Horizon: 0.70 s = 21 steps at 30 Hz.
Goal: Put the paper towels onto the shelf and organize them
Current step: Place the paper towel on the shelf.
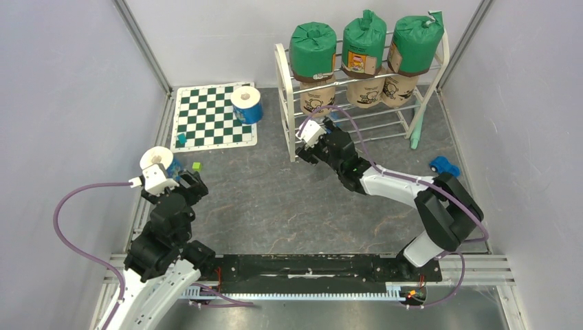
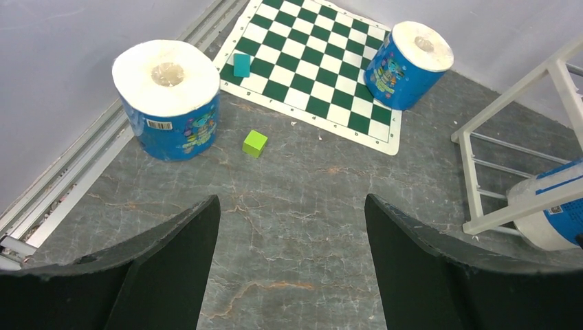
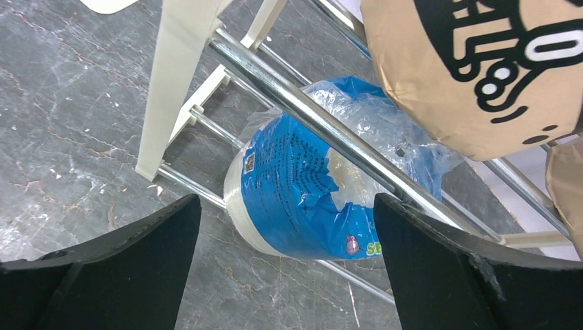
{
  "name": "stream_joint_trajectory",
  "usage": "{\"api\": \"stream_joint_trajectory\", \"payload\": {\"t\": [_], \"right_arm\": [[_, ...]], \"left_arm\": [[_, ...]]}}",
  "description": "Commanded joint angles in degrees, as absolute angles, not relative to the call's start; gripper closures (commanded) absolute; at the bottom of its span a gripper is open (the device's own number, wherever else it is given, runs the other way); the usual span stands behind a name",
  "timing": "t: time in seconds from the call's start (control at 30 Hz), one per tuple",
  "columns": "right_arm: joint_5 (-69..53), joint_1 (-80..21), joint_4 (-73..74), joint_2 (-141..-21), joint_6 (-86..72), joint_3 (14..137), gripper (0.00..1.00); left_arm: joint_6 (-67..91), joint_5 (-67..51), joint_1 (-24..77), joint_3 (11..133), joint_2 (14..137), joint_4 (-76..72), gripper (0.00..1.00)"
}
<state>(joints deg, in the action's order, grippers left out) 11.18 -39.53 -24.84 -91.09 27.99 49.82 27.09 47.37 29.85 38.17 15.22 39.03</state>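
My right gripper [image 3: 285, 206] is spread wide before a crinkly blue-wrapped cylindrical roll [image 3: 295, 192] lying on the shelf's [image 3: 180, 82] low chrome rods by its white end frame. My left gripper [image 2: 292, 203] is spread too, empty.

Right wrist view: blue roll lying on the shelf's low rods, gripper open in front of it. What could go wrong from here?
The blue roll lies on its side on thin rods of the shelf, by the end frame; it may roll or slip off. The open right gripper is close in front of it, by a chrome rod; a skewed retreat could snag the torn wrap. The tan roll sits close above: rising could knock it.
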Motion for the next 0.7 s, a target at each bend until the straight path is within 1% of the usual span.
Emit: {"api": "stream_joint_trajectory", "payload": {"t": [0.0, 0.13, 0.23, 0.3, 0.43, 0.53, 0.67], "right_arm": [[8.80, -39.11, -26.80, -86.25, 27.11, 49.70, 0.02], [7.24, -39.10, -25.74, -82.73, 25.32, 47.06, 0.02], [6.46, -39.16, -26.90, -78.51, 23.40, 42.60, 0.02], [6.05, -39.11, -29.68, -74.82, 21.68, 37.90, 0.02], [9.34, -39.03, -40.52, -68.13, 18.14, 25.08, 0.02], [9.93, -38.09, -42.43, -67.80, 15.57, 21.33, 0.02], [7.90, -34.73, -46.61, -71.43, 11.85, 19.35, 0.02]], "left_arm": [[25.97, 47.37, 29.36, 38.02, 15.39, 36.81, 0.17], [26.01, 47.37, 29.29, 37.99, 15.38, 36.82, 0.17], [26.02, 47.26, 29.27, 37.99, 15.47, 36.83, 0.17], [25.96, 47.11, 29.27, 37.98, 15.49, 36.83, 0.17], [26.23, 46.62, 29.28, 37.99, 15.01, 36.83, 0.16], [26.61, 44.92, 29.27, 37.97, 14.47, 35.91, 0.14], [25.30, 41.22, 29.31, 38.72, 15.25, 33.95, 0.12]]}}
